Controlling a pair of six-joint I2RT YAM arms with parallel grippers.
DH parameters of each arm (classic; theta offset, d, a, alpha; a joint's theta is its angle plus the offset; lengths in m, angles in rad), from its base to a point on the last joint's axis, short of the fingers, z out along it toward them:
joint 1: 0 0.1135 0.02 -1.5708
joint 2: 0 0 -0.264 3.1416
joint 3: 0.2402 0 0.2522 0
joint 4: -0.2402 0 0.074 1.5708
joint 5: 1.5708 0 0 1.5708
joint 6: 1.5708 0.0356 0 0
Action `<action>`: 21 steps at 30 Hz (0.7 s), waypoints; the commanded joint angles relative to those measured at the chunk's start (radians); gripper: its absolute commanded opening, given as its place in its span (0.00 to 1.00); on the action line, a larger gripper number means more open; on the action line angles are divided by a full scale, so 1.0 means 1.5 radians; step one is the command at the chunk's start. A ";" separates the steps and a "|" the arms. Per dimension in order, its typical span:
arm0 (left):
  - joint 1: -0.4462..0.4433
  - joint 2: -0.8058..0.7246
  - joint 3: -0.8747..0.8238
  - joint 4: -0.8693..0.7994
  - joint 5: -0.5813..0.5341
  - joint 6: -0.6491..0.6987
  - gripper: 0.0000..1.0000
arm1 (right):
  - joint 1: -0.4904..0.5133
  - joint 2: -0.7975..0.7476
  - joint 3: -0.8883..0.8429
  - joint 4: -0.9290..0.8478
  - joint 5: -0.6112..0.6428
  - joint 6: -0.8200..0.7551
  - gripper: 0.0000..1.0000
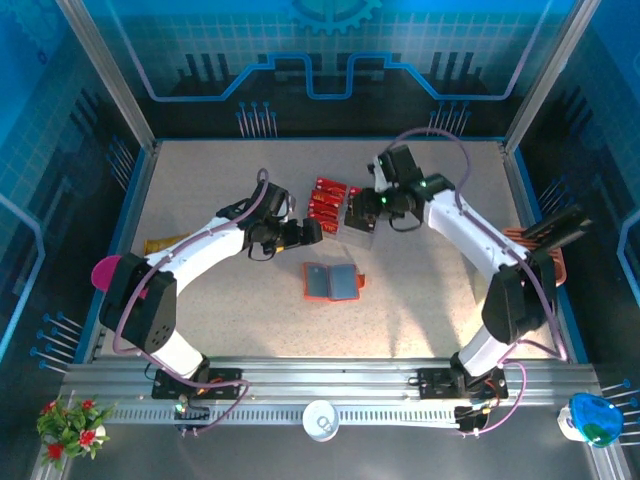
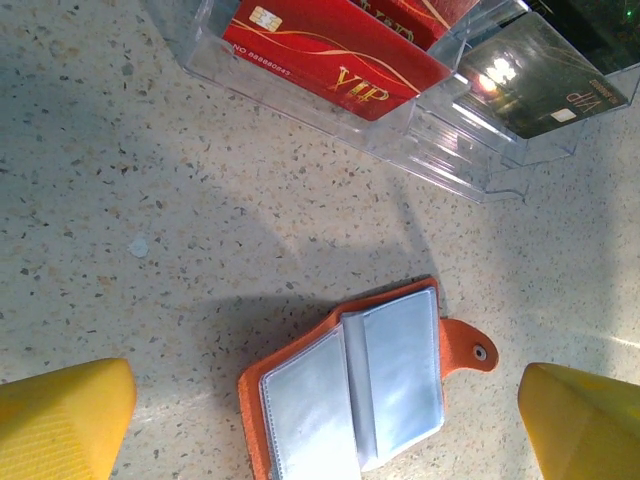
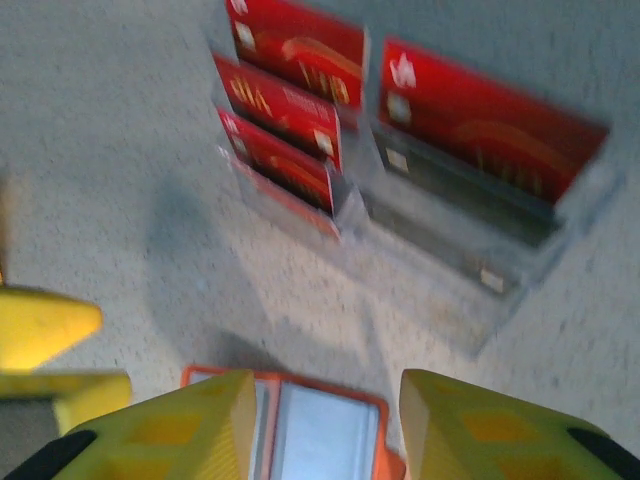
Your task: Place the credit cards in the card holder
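The card holder (image 1: 331, 282), an orange-red wallet, lies open on the table with its grey pockets up. Red credit cards (image 1: 327, 197) stand in a clear tray (image 1: 352, 232) behind it. In the left wrist view, a red credit card (image 2: 330, 50) and a dark credit card (image 2: 545, 85) sit in the tray above the card holder (image 2: 350, 390). My left gripper (image 2: 325, 425) is open above the wallet, holding nothing. My right gripper (image 3: 325, 430) is open too, over the clear tray, with red cards (image 3: 300, 50) beyond. From above, the left gripper (image 1: 310, 232) is beside the tray and the right gripper (image 1: 368, 208) over it.
A peach-orange slotted stand (image 1: 545, 250) sits at the right table edge. A pink object (image 1: 105, 272) and a tan item (image 1: 160, 243) lie at the left edge. A white cup (image 1: 320, 418) stands on the front rail. The left gripper's yellow fingers (image 3: 45, 330) show in the right wrist view.
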 commanded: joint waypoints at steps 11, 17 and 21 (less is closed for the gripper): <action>0.015 -0.015 -0.006 -0.011 -0.011 -0.019 0.99 | 0.005 0.197 0.236 -0.224 0.066 -0.284 0.36; 0.015 -0.023 -0.018 -0.006 -0.008 -0.032 0.99 | 0.020 0.224 0.237 -0.231 0.118 -0.321 0.32; 0.015 -0.021 -0.020 -0.006 -0.006 -0.034 0.99 | 0.034 0.241 0.238 -0.225 0.158 -0.339 0.31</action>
